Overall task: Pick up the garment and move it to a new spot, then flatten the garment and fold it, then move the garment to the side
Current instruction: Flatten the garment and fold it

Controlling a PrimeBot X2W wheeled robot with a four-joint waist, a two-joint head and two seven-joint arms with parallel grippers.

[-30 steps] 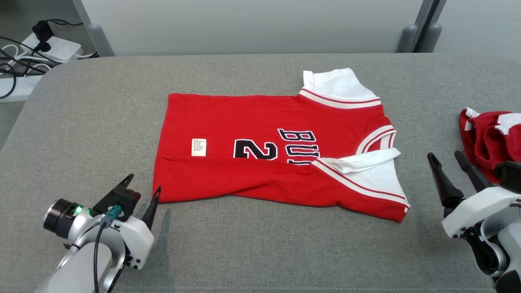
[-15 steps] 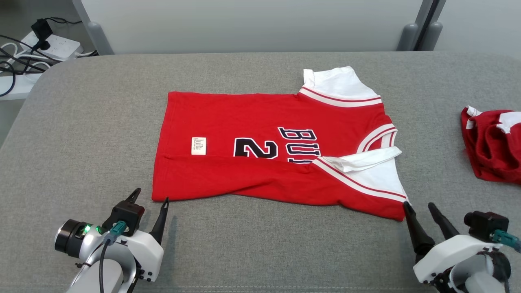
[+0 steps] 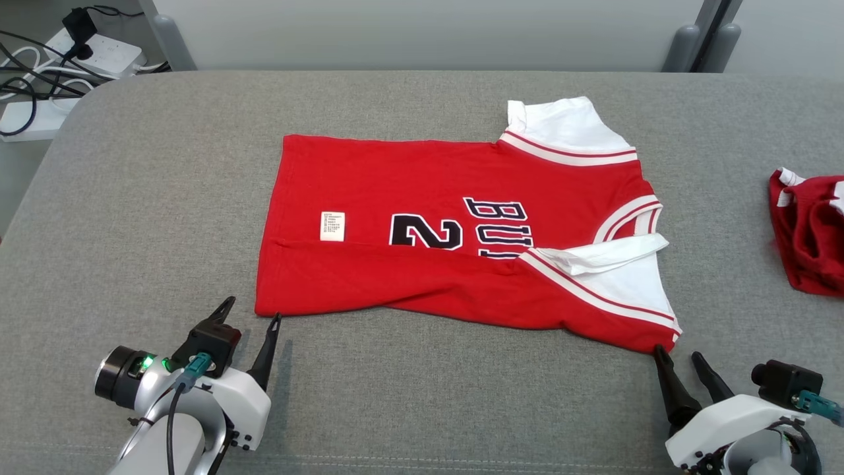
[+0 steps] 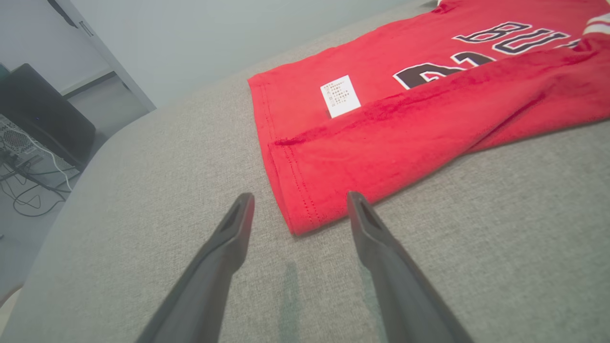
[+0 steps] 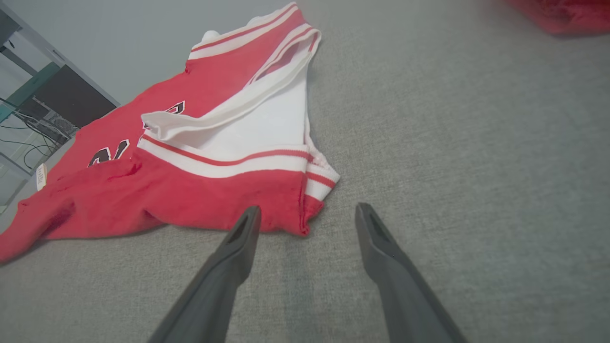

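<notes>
The garment (image 3: pixel 422 191) is a red jersey with white sleeves and dark lettering. It lies flat on the grey table (image 3: pixel 132 198), its near long edge folded over. My left gripper (image 3: pixel 252 309) stands open at the near left hem corner. In the left wrist view that hem corner of the garment (image 4: pixel 324 157) lies between the tips of the left gripper (image 4: pixel 300 196). My right gripper (image 3: pixel 676 353) is open at the near right sleeve corner. In the right wrist view the sleeve corner of the garment (image 5: pixel 267 190) reaches between the spread tips of the right gripper (image 5: pixel 308 208). Neither holds cloth.
A second crumpled red garment (image 3: pixel 808 231) lies at the table's right edge and shows blurred in the right wrist view (image 5: pixel 562 14). A power strip with cables (image 3: pixel 99 53) sits on the floor beyond the far left corner. A dark computer case (image 4: pixel 43 114) stands left of the table.
My right gripper has come from beside the crumpled garment to the jersey's near right corner. The left gripper has drawn back slightly towards me. The head camera has shifted a little.
</notes>
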